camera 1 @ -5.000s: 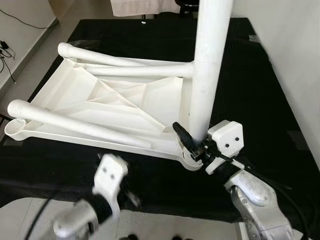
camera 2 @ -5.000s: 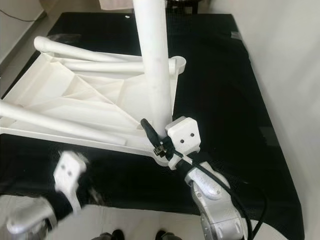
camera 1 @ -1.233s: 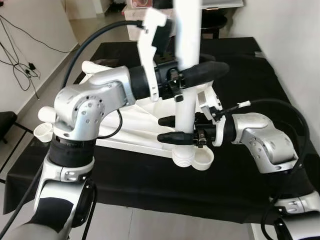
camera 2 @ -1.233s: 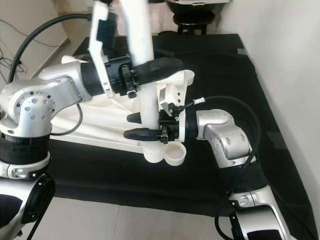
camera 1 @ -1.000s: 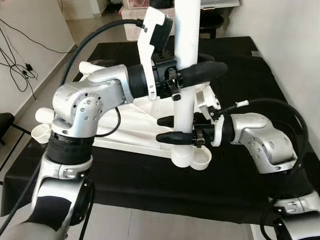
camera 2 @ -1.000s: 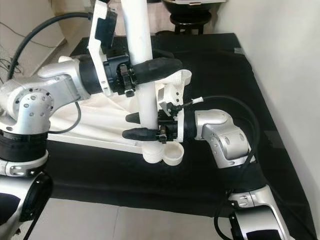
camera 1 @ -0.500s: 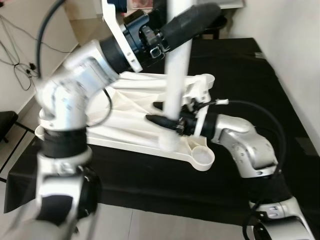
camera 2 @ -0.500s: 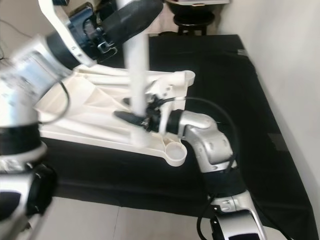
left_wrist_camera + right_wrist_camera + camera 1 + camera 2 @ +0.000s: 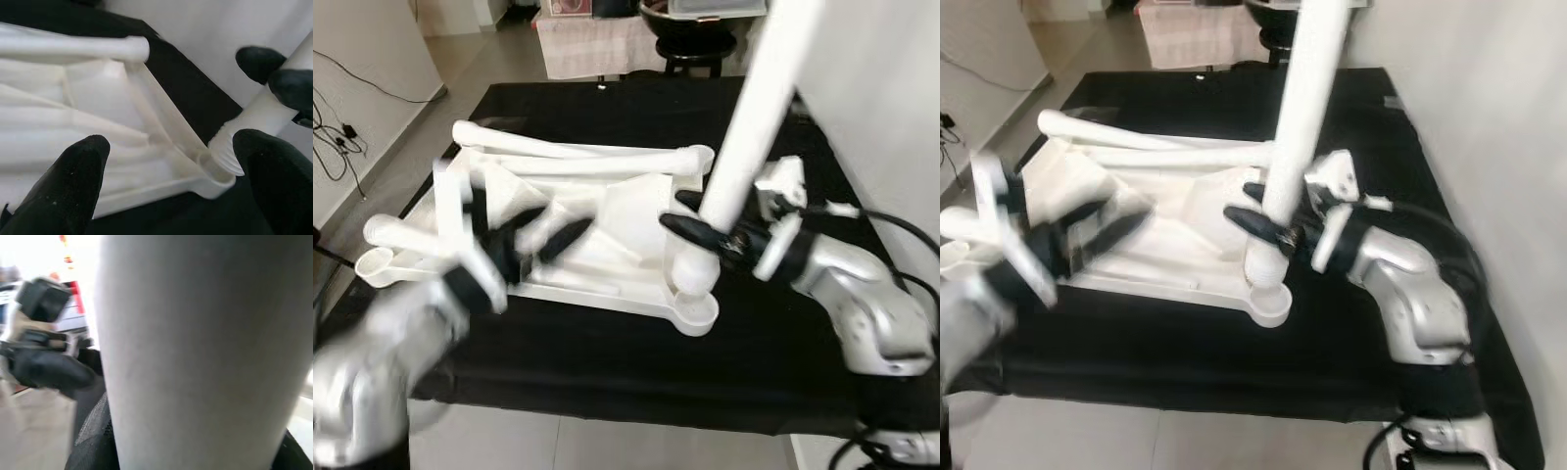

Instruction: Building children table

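Near the surface's (image 9: 773, 362) front right corner, the right hand (image 9: 700, 230) grips a white leg (image 9: 744, 127), tilted, its threaded end at the upturned tabletop's (image 9: 597, 235) corner socket (image 9: 697, 311). Left hand (image 9: 166, 161) hovers open, blurred. Next: straighten and screw in.

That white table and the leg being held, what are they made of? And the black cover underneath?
The table looks like moulded plastic: white, smooth, faintly glossy, with ribs cast into its underside. The leg, held by the right gripper, seems the same plastic, a tube with a threaded end. The black cover looks like matte cloth, soaking up light; its weave is too fine to tell.
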Motion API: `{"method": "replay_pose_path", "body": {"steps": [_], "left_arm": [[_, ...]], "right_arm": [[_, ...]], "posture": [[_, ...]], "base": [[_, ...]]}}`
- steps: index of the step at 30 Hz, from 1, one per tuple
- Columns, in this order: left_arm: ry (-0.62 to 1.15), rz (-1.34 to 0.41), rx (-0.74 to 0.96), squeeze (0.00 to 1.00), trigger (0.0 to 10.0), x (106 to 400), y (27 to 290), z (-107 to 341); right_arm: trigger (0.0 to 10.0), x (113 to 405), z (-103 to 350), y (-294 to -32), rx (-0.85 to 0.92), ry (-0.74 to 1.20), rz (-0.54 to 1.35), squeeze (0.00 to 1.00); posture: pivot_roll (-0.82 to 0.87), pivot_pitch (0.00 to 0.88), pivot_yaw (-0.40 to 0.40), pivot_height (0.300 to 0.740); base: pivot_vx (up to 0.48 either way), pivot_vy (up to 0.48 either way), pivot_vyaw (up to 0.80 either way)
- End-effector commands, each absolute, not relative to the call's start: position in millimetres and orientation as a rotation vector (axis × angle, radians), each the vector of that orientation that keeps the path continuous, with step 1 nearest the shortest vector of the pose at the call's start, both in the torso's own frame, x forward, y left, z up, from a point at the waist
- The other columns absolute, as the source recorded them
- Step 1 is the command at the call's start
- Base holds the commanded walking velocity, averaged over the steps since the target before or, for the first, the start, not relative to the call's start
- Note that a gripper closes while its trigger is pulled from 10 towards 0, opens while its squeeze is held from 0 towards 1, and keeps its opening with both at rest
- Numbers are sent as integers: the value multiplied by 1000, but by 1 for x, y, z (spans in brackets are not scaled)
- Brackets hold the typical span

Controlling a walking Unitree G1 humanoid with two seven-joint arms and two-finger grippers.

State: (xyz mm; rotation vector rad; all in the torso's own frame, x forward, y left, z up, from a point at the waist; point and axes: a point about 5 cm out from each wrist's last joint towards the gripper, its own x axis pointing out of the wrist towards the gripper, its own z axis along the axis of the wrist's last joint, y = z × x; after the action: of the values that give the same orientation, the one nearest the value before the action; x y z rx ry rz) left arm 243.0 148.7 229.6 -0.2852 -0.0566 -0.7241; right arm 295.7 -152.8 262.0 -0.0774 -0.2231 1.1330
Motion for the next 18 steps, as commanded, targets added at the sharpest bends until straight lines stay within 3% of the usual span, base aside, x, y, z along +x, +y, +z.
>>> {"method": "replay_pose_path", "body": {"steps": [1,12,18], "left_arm": [[-51,-725,-241,0,10000,235,143,225],[165,-812,-38,0,10000,188,117,176],[157,-813,30,0,10000,181,109,166]], "right_arm": [[10000,288,260,-147,-109,-239,1187,0],[10000,281,236,-138,-137,-177,1175,0],[10000,285,228,-135,-89,-172,1108,0]], "posture": [[-47,257,-5,740],[-56,261,3,740],[-49,261,5,740]], "base": [[0,0,0],[0,0,0],[0,0,0]]}}
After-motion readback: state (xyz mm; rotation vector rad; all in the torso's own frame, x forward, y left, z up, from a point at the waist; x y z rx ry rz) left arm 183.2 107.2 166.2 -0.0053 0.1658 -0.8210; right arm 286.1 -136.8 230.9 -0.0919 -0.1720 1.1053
